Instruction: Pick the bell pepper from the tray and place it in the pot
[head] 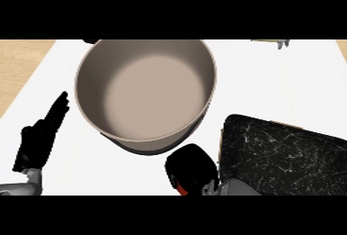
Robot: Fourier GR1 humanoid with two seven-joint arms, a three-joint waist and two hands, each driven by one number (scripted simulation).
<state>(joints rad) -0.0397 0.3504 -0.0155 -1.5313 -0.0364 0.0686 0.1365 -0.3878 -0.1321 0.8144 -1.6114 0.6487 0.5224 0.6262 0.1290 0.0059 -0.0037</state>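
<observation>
A large beige pot (92, 69) stands at the middle of the white counter, and nothing shows inside it. To its lower right lies the black marbled tray (291, 156), its visible surface bare. My right hand (193, 166) sits between the pot's near rim and the tray's left edge, with its fingers curled. A small red sliver of the bell pepper (181, 189) peeks out under that hand; the rest is hidden. At the left, my left hand (42, 137) rests open with its fingers up, apart from the pot.
A small grey object (277, 42) is cut off at the top right edge. Wooden surface (24, 69) shows beyond the white counter at the left. The pot and the tray stand apart near my right hand.
</observation>
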